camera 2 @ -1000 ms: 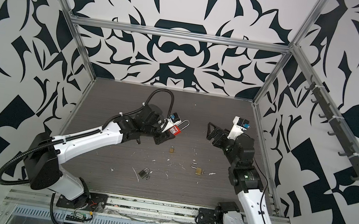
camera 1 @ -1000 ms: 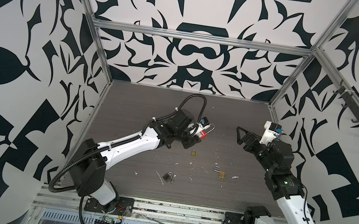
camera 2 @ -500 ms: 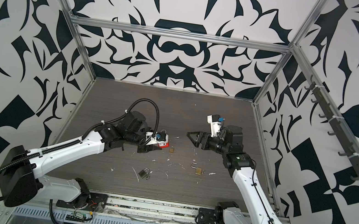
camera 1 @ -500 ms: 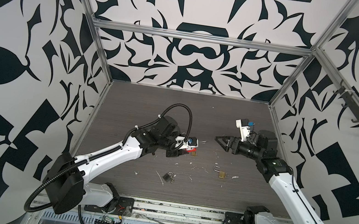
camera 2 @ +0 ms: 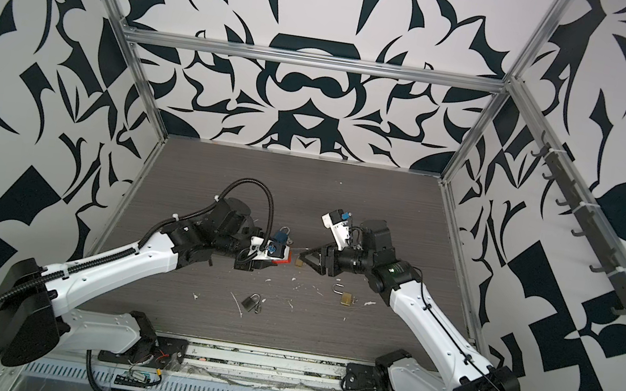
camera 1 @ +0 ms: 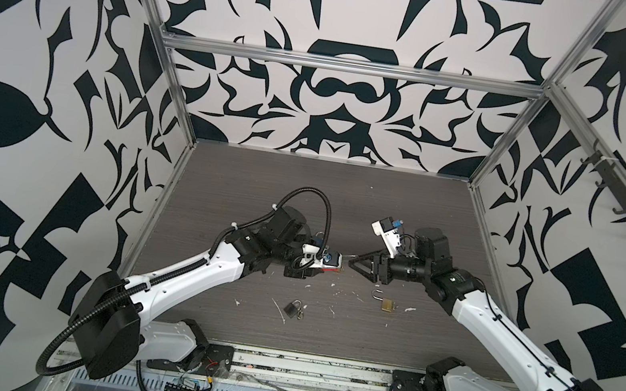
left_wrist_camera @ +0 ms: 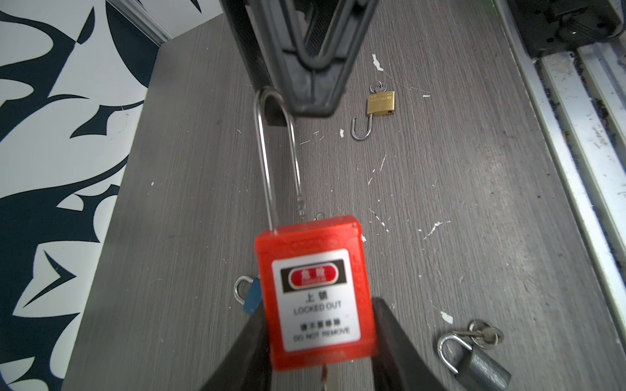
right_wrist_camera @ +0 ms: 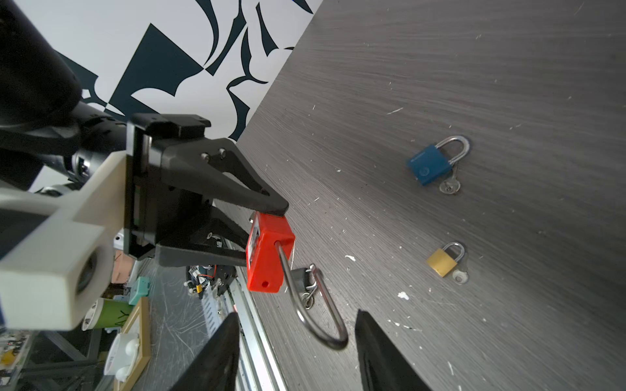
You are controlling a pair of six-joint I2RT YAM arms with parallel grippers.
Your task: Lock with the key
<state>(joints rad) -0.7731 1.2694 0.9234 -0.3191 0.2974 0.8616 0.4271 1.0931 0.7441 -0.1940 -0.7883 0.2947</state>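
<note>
Your left pincer (right_wrist_camera: 262,230) is clamped on the body of the red lock (left_wrist_camera: 315,294), holding it over the middle of the counter (camera 1: 345,193). The shackle (right_wrist_camera: 330,342) is open: one leg sits in the body, the free end hangs just clear of it. It points straight at your right pincer (right_wrist_camera: 297,313). That pincer stands partly open, with its fingers (right_wrist_camera: 379,355) on either side of the shackle's bend and a gap showing on both sides, so it grips nothing. A brass lock (camera 1: 386,304) with its own shackle open and a grey lock (camera 1: 291,308) lie on the counter nearer the arm bases.
</note>
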